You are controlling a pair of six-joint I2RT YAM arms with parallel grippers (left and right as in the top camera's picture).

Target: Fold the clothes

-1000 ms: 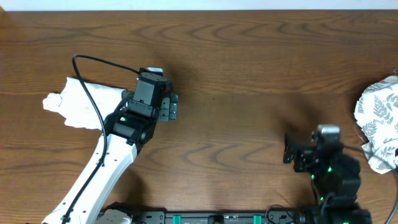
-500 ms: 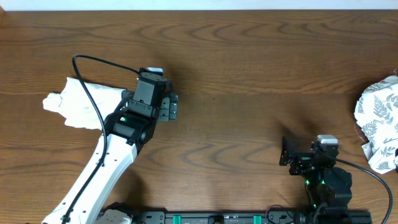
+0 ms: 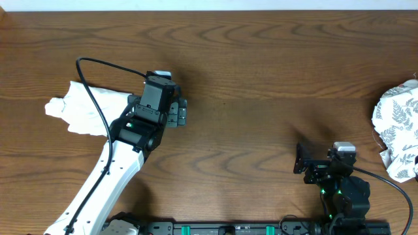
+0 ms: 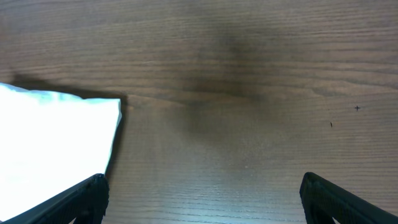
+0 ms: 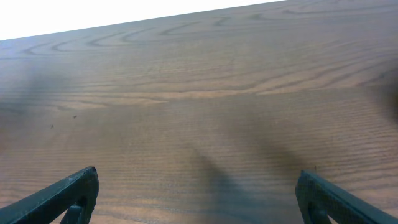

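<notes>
White bunched T-shirt (image 3: 78, 108) lay on brown wooden table (image 3: 261, 65).
Left gripper (image 3: 181, 112) hovered beside it, fingers apart; right gripper (image 3: 300, 158) also spread, well apart from leaf-patterned white cloth (image 3: 397, 127).

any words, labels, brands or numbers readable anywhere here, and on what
No readable text in any view.
White T-shirt: plain as it lies, no print or label showing.
Patterned cloth: grey leaves only, no words.
Left arm and right arm: no legible marking.
</notes>
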